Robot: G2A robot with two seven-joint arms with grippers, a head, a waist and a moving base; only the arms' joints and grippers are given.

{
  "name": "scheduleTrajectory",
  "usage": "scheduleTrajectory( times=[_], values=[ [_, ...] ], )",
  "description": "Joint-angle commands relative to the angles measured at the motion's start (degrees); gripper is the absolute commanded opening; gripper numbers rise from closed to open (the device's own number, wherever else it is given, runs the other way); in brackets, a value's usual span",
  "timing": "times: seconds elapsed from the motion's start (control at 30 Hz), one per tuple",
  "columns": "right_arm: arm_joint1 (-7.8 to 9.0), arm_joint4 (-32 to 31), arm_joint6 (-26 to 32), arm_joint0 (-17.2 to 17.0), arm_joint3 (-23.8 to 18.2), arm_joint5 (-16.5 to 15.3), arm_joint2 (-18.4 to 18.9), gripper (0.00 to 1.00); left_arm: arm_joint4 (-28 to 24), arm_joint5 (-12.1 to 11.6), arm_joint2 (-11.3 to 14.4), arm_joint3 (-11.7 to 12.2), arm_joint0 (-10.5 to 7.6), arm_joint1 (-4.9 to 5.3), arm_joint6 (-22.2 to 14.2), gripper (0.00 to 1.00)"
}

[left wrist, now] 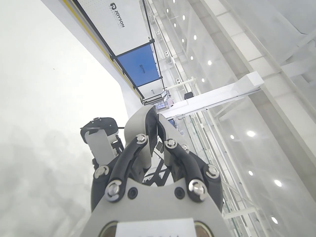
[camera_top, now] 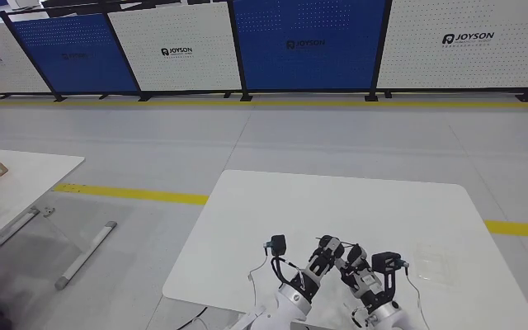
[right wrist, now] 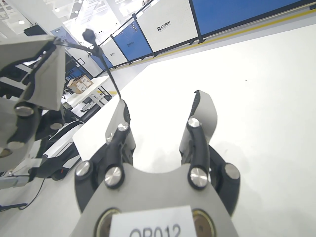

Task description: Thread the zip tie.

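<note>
The left claw (left wrist: 155, 114) is closed. Its two curved grey shell fingers are pressed together so that the black ribbed rubber pads (left wrist: 151, 130) meet along their length. In the right wrist view its tips pinch one end of a thin black plastic zip tie (right wrist: 109, 72). From that pinch the flat, narrow strap runs out to a kink with a small dark blob just above it, too blurred to make out. The strap then slants down until its far end touches the tip of one finger of the right claw (right wrist: 159, 97).

The right claw is spread wide and grips nothing. Its smooth grey fingers (right wrist: 207, 114) curve inward, and each has a toothed black pad along its inner edge. The strap meets only the finger nearer the left claw, and the other finger is well apart from it. The two claws sit close side by side, raised above the near edge of a matte white rectangular counter (right wrist: 222, 75).

A flat, clear plastic packet (camera_top: 433, 264) lies on the counter out past the right claw's outer side, apart from both claws. Beyond the counter's far edge, past both claws, a yellow line (camera_top: 346, 102) runs across the grey floor. Blue and white perforated panels (camera_top: 309, 41) in black frames stand just behind it.
</note>
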Motion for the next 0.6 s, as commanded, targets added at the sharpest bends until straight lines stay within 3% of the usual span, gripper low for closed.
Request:
scheduleTrajectory(
  times=[0.0,0.3,0.57],
  values=[
    [0.02,-0.2,0.1,0.0,-0.1,-0.1,0.0,0.39,-0.1,0.1,0.0,0.1,0.00,-0.01,0.0,0.00],
    [-0.22,-0.6,2.6,1.4,1.8,1.3,-1.6,0.38,-0.9,-0.2,-0.4,0.0,-0.11,-0.05,0.2,0.00],
    [-0.41,-0.6,3.4,2.5,3.0,1.7,-2.5,0.37,-0.3,-1.9,-2.2,-2.1,1.30,0.17,2.8,0.00]
  ],
)
